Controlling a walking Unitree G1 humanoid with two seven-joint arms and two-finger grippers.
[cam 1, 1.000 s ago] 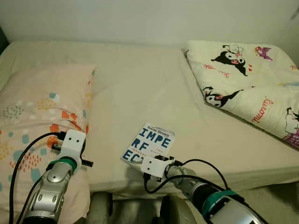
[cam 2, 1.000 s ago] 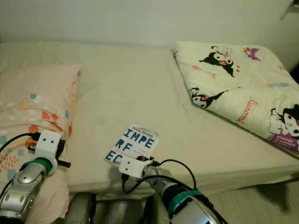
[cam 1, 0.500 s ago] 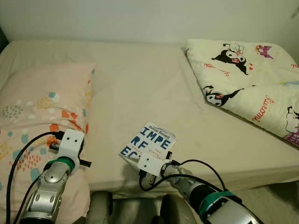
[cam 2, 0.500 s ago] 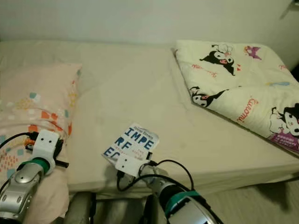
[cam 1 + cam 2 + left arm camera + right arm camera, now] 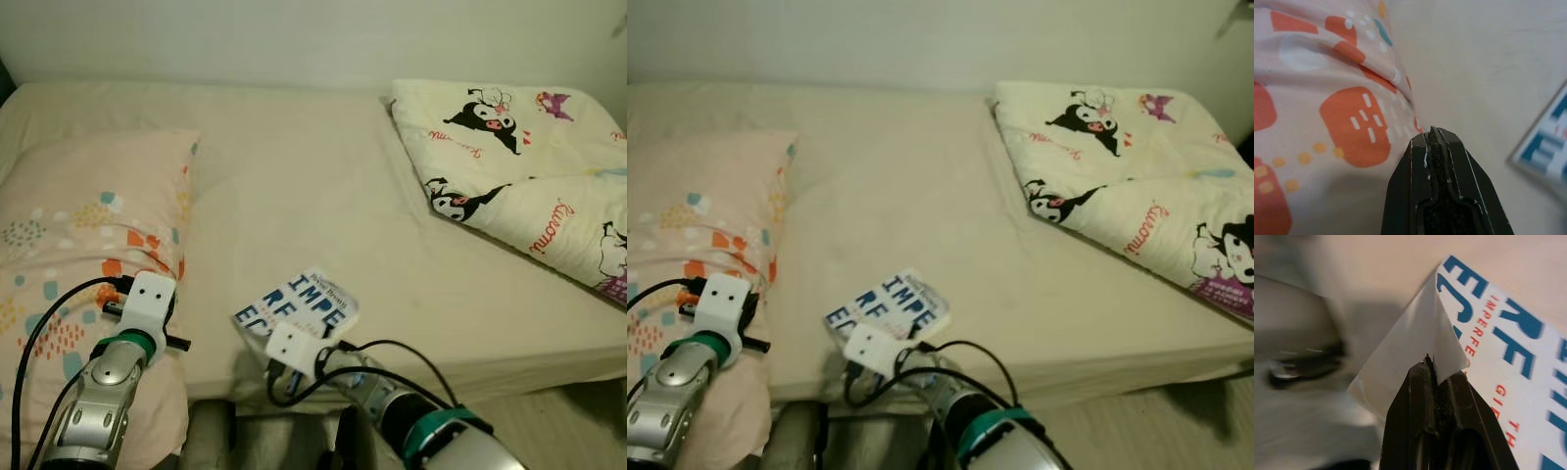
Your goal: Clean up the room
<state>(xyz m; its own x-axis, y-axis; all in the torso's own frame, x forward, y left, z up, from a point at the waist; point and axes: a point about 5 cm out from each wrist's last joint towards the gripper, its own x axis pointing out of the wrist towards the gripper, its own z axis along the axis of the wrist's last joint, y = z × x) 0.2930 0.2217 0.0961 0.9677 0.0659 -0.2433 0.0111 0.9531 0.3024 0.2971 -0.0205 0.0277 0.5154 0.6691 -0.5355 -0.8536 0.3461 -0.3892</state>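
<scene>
Book [image 5: 304, 303] on beige bed [image 5: 294, 186]

My head cameras look down over the bed [image 5: 294, 176]; both wrist cameras sit close, sharing the book [image 5: 1508, 347].

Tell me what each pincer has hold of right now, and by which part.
The right pincer is shut on the book, pinching a curled corner of its cover. The left pincer is shut on nothing, beside the pillow.
</scene>
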